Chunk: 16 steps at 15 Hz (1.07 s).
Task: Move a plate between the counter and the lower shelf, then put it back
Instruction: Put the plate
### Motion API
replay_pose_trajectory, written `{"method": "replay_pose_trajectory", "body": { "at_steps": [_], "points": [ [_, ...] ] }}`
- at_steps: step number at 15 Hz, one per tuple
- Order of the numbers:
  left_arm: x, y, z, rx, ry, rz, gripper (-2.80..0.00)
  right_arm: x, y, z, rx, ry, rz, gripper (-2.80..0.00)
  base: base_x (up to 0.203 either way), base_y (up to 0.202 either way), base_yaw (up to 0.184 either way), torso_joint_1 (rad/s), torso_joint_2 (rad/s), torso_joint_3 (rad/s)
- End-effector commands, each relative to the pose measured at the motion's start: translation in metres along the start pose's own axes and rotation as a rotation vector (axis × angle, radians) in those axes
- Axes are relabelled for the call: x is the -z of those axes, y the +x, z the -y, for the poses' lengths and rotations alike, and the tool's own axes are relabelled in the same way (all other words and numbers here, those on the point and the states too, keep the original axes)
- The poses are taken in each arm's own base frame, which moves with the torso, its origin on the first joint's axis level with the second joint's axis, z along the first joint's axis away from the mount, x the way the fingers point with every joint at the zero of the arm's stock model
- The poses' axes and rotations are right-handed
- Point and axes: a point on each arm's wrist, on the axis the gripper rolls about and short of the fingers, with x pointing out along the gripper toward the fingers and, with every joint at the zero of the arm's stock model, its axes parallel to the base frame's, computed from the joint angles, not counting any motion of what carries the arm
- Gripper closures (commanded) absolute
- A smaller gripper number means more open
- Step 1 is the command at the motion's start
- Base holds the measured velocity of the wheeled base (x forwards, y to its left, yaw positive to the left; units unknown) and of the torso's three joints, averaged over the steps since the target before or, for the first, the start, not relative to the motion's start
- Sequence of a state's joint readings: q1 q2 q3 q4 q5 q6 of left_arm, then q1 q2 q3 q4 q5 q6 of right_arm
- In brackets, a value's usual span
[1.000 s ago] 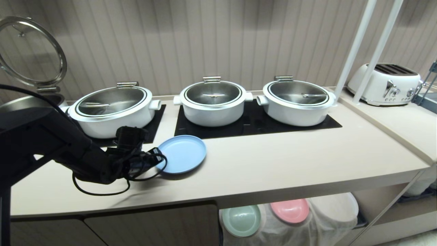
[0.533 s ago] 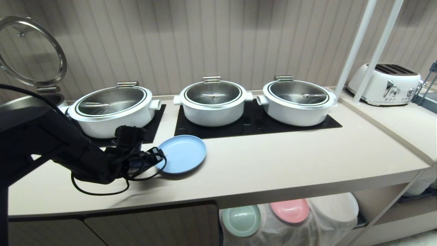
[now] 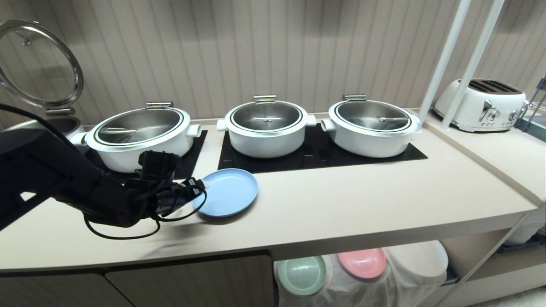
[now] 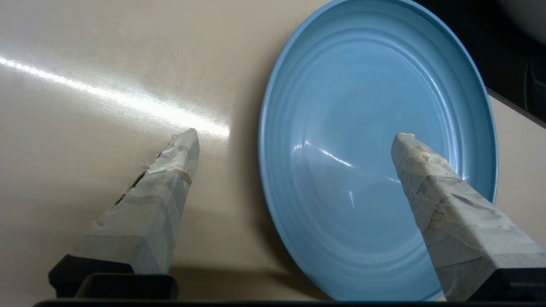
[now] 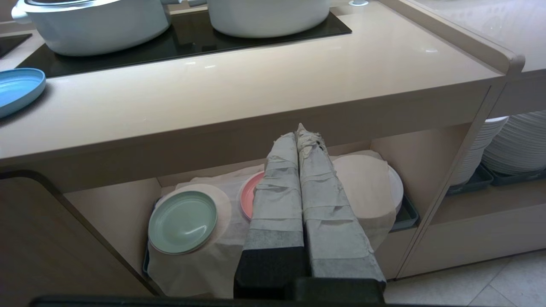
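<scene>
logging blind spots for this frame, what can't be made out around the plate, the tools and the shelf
- Head view: left tool tips, hidden by its own cables.
- Left wrist view: plate near edge, cut off by the frame and one finger.
- Right wrist view: pink plate, half covered by the shut right tool.
- Head view: lower shelf, mostly hidden under the counter.

**Counts on and under the counter**

On the counter (image 3: 341,204): 1 light-blue plate (image 3: 228,192), 3 lidded white pots (image 3: 266,128) on 2 black cooktop panels (image 3: 315,160), 1 pot with its glass lid (image 3: 40,64) raised at the left edge, and 1 white toaster (image 3: 480,104) at the right end. 2 white poles (image 3: 443,59) rise near the back right corner.

In the lower shelf (image 5: 420,157): 1 mint-green plate (image 5: 183,221), 1 pink plate (image 5: 248,196) and 1 white cloth (image 5: 362,187).

Robot grippers in view: 2, the left gripper (image 4: 294,136) and the right gripper (image 5: 298,130).
</scene>
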<state>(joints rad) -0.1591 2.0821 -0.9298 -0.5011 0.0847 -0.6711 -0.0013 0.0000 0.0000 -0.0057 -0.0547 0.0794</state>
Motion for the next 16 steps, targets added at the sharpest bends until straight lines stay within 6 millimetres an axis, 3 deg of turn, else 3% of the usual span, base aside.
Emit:
{"method": "replay_pose_trajectory", "body": {
  "at_steps": [1, 7, 8, 16],
  "points": [
    [-0.004, -0.006, 0.003, 0.014, -0.006, 0.019, -2.80, 0.000, 0.000, 0.000, -0.001, 0.000, 0.000, 0.00, 0.000, 0.000, 0.000, 0.000, 0.00, 0.000],
    [-0.002, -0.011, 0.001, 0.014, -0.005, 0.018, -2.80, 0.000, 0.000, 0.000, 0.001, 0.000, 0.000, 0.00, 0.000, 0.000, 0.000, 0.000, 0.00, 0.000],
    [-0.002, -0.013, 0.001, 0.014, -0.002, 0.020, 0.00, 0.000, 0.000, 0.000, -0.001, 0.000, 0.000, 0.00, 0.000, 0.000, 0.000, 0.000, 0.00, 0.000],
    [0.000, -0.026, -0.003, 0.016, -0.001, 0.021, 0.00, 0.000, 0.000, 0.000, 0.000, 0.000, 0.000, 0.00, 0.000, 0.000, 0.000, 0.000, 0.00, 0.000]
  ]
}}
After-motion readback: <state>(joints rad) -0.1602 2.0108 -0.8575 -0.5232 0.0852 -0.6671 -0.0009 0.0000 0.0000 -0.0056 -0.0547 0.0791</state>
